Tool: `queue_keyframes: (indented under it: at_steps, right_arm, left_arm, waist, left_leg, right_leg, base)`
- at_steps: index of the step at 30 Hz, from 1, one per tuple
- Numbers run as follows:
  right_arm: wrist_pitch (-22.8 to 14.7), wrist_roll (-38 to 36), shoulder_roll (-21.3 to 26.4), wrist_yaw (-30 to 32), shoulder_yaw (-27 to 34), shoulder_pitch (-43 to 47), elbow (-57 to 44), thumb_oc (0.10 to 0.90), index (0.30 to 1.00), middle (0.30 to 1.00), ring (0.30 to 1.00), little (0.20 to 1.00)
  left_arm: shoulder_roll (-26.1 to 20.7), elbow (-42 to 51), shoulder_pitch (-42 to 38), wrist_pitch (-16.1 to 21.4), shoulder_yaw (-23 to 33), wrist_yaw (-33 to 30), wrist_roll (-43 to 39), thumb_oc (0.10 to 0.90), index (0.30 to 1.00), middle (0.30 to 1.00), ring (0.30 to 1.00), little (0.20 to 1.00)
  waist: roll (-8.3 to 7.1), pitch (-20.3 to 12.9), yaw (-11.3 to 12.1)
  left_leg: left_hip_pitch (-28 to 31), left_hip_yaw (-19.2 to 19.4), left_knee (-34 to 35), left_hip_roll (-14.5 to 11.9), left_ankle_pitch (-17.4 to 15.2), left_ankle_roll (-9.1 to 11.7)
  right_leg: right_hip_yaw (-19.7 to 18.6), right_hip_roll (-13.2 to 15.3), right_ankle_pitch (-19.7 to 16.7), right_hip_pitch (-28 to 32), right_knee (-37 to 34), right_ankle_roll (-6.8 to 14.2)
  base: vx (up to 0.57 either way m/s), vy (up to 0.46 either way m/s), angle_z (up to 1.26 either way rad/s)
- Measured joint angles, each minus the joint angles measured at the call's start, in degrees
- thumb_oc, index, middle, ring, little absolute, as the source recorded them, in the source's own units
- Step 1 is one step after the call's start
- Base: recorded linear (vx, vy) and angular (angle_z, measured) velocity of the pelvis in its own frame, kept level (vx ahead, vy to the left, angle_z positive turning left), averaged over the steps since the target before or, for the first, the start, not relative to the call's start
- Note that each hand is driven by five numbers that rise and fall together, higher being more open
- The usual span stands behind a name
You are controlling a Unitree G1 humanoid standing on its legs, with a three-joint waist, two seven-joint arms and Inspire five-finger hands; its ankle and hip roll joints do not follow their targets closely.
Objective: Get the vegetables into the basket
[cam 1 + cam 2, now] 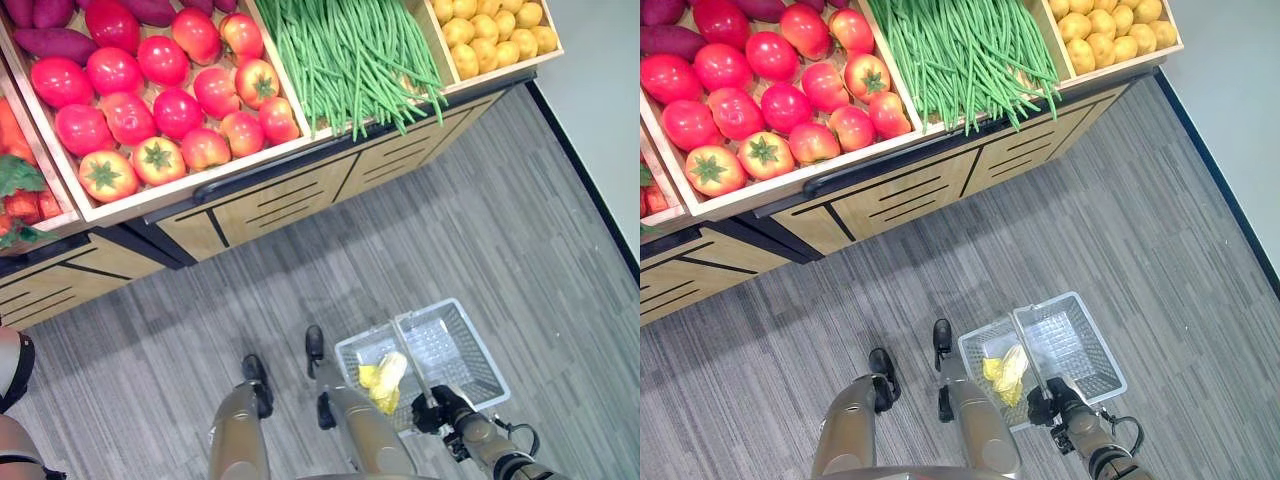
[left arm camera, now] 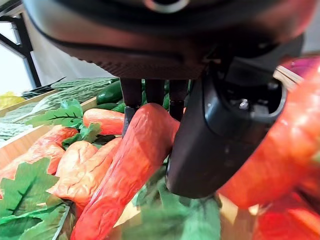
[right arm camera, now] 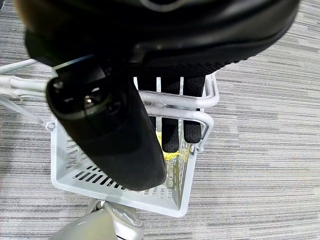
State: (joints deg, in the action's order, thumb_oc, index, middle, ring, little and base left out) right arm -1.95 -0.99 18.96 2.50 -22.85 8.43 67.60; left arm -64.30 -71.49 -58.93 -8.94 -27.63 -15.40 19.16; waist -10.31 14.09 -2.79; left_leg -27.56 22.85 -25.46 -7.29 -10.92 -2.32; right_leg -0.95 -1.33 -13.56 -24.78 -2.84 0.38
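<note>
Orange carrots [image 2: 80, 170] with green leaves lie in a wooden crate, which also appears at the far left edge of the display [image 1: 20, 195]. My left hand [image 2: 220, 130] reaches down into that crate. Its fingers sit behind one long carrot [image 2: 132, 165] and its thumb is beside it, still closing on it. Low on the right, my right hand [image 1: 440, 408] hangs beside my legs, fingers curled round the two wire handles [image 3: 175, 105] of a white plastic basket [image 1: 480, 345]. A yellow vegetable [image 1: 385, 380] lies inside the basket.
A wooden display stand [image 1: 300, 190] with drawer fronts runs across the top. It holds tomatoes [image 1: 150, 100], green beans [image 1: 350, 50], yellow round produce [image 1: 495, 30] and purple sweet potatoes [image 1: 50, 40]. Dark green vegetables [image 2: 107, 92] lie beyond the carrots. Grey plank floor [image 1: 480, 230] spreads below.
</note>
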Motion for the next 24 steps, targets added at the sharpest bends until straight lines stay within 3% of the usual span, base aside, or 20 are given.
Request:
queue_keyframes:
  at_steps: [24]
  right_arm:
    - [-0.04, 0.2, 0.01, -0.07, -0.01, -0.03, -0.37, 0.4, 0.3, 0.3, 0.3, 0.3]
  left_arm:
    - [0.13, 7.09, 4.23, 0.49, 0.01, -0.08, 0.04, 0.4, 0.3, 0.3, 0.3, 0.3]
  waist:
    - [0.29, -0.11, 0.55]
  left_leg:
    - [-0.52, -1.07, -0.2, -0.04, 0.56, -0.41]
  right_leg:
    - [1.44, 0.11, -0.2, 0.06, 0.11, -0.24]
  base:
    - [-0.01, -0.006, 0.02]
